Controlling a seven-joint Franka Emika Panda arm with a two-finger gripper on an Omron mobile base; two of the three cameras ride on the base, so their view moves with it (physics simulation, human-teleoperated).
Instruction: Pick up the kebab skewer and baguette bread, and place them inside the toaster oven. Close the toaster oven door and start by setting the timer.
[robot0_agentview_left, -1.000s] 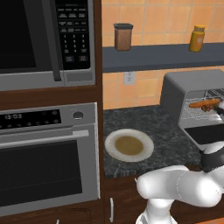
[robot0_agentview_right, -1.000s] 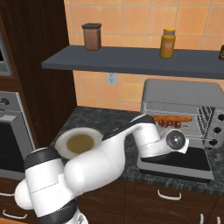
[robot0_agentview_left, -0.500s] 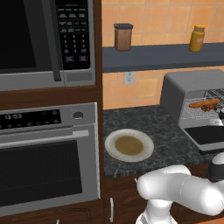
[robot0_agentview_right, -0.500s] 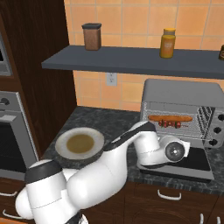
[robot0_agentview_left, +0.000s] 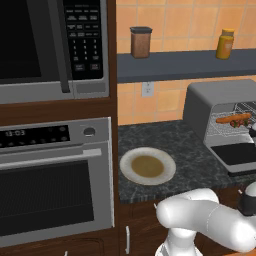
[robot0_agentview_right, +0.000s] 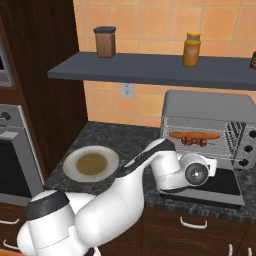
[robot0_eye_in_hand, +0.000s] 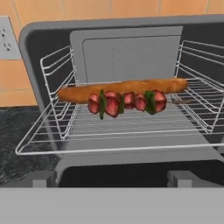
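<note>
A small grey metal toaster oven (robot0_agentview_right: 210, 107) with rounded corners stands on the dark speckled stone counter (robot0_agentview_right: 125, 140) against the orange tiled wall. Its dark glass door (robot0_agentview_right: 220, 185) lies folded down flat in front of it. On the wire rack (robot0_agentview_right: 200, 140) inside lie a slim orange-brown baguette (robot0_agentview_right: 194, 135) and, just in front of it, a short kebab skewer (robot0_agentview_right: 194, 142) of dark red chunks. The white arm reaches across the counter, its round wrist over the lowered door. To the left on the counter sits a round beige plate (robot0_agentview_right: 91, 164) with a brownish centre. Above, a grey shelf (robot0_agentview_right: 150, 70) carries a brown jar (robot0_agentview_right: 105, 41) and a yellow bottle (robot0_agentview_right: 191, 49).
</note>
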